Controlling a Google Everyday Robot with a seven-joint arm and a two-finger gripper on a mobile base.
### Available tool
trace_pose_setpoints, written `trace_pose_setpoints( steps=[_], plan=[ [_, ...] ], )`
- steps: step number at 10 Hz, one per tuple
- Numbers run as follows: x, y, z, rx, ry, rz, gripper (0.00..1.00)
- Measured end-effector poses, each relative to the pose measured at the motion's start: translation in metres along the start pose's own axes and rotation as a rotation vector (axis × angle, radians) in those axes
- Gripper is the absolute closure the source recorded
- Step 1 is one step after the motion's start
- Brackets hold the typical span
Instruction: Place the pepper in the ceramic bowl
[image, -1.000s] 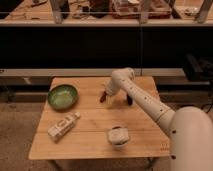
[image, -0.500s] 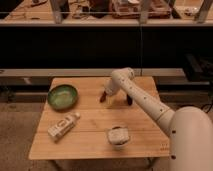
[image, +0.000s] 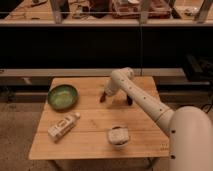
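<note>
The gripper (image: 105, 94) is largely hidden behind the white arm (image: 142, 100) that carries it. Only two dark tips show, low over the wooden table (image: 95, 130) near its far middle. Its fingers stand apart, and nothing can be seen clamped between them, so the jaws are taken as standing wide.

A small reddish-dark shape sits right at one tip, on the bowl side. This appears to be the pepper (image: 102, 98), lying on the table. Whether the tip touches it cannot be told.

A second dark, elongated shape shows on the other side of the gripper, partly covered by the arm. What it is cannot be made out.

The robot's body (image: 192, 142) is cut off at the right and bottom edges. The table legs are mostly out of view. The shelf items along the top edge are too indistinct to identify.

Count of things on the table:
- One green bowl (image: 63, 96), well to the side of the gripper, toward the table's far corner. Its inside holds nothing.
- One pale bottle (image: 63, 126) lying on its side, nearer the front edge than the gripper, below the bowl.
- One small whitish cup or container (image: 118, 135), standing near the front edge, well apart from the gripper. Its contents are not readable.
- One pepper.

One arm and one gripper are present.
</note>
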Motion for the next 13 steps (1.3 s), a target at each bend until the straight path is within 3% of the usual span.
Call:
trace_pose_setpoints(
  steps=[4,6,9,10,11,13],
  plan=[
    [-0.001,-0.001,0.001,0.003,-0.001,0.006,0.22],
    [-0.012,0.000,0.000,0.010,-0.019,0.087,0.22],
    [-0.037,0.014,-0.004,-0.008,-0.088,0.310,0.22],
    [-0.040,0.020,-0.004,-0.014,-0.104,0.356,0.22],
    [-0.039,0.025,-0.003,-0.017,-0.114,0.388,0.22],
    [-0.033,0.029,0.002,-0.012,-0.113,0.386,0.22]
  ],
)
